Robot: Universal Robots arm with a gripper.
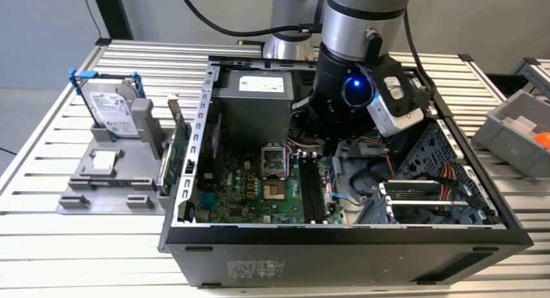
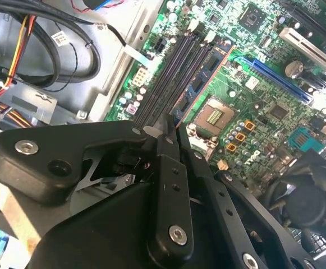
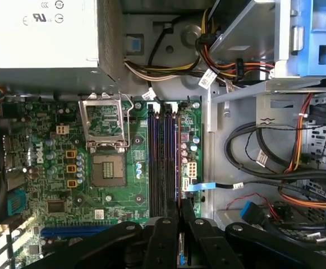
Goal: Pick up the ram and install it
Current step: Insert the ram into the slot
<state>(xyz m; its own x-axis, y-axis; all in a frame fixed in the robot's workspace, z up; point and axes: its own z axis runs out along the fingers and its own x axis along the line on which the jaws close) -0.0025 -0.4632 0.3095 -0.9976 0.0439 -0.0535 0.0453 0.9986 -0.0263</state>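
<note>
- Ram point(image 3: 180, 255) sits pinched between the closed pincer point(image 3: 180, 224) fingers.
- Its long side lines up with the dark slots point(image 3: 163, 162), which lie toward 12 o'clock in the first wrist view.

The arm point(image 1: 365, 27) is a thick grey cylinder with a black band and pale blue joint cap. A blue light glows on its black wrist. The gripper point(image 2: 171, 137) has matte black links with silver screws.
</note>
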